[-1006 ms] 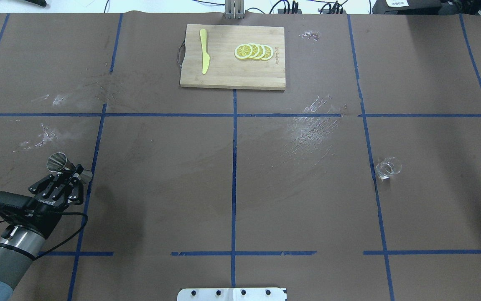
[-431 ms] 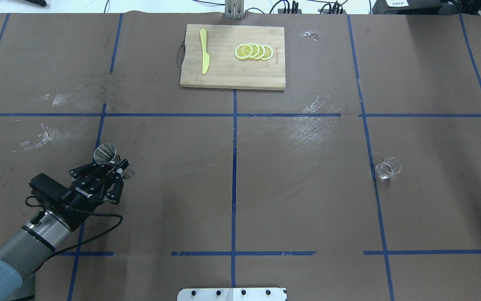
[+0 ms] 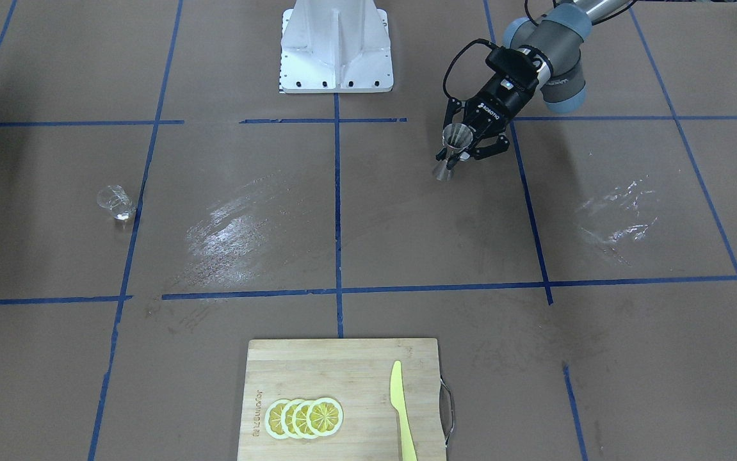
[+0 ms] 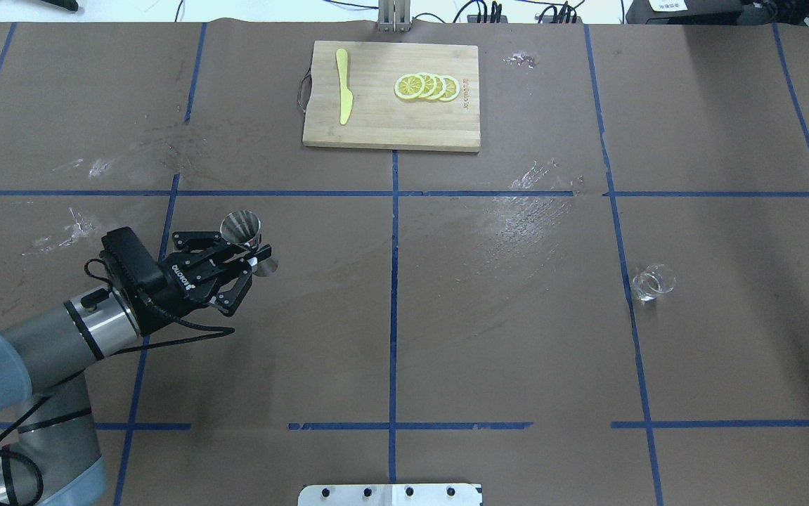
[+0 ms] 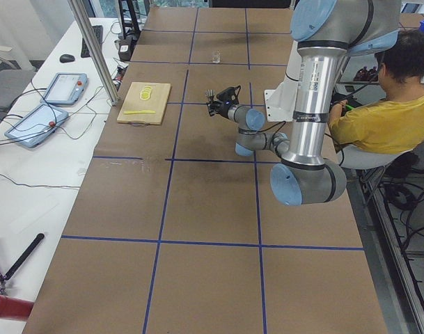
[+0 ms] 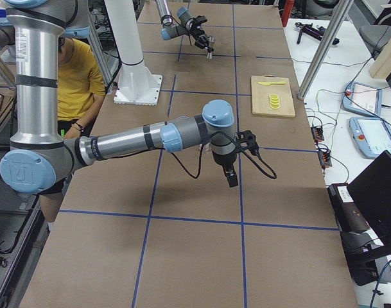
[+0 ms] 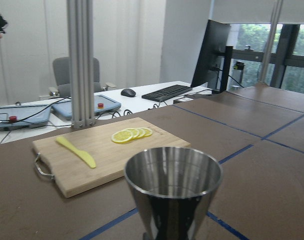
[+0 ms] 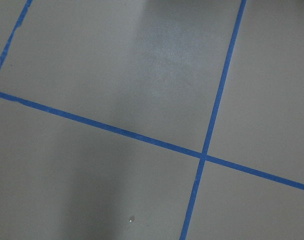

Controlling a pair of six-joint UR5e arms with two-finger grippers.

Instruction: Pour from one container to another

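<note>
– Two containers are listed. Where is each located?
– The glass (image 4: 653,282) is stood on the counter (image 4: 446,316) in the robot's right half, just beside a blue tape line, and is touched by nothing. The jigger (image 4: 246,235) is located well apart from it, in the left half, and is held tilted.
– How is the jigger held?
– It is pinched at its narrow waist by the left gripper (image 4: 254,253). Its base is not in contact with the counter.
– And the right gripper (image 6: 232,176)?
– It is seen only from the side, over bare counter. Its fingers are spread.
– What else is noted?
– A cutting board (image 4: 390,119) is placed at the far edge, with a yellow knife (image 4: 343,88) and lemon slices (image 4: 426,86) laid on it.
</note>
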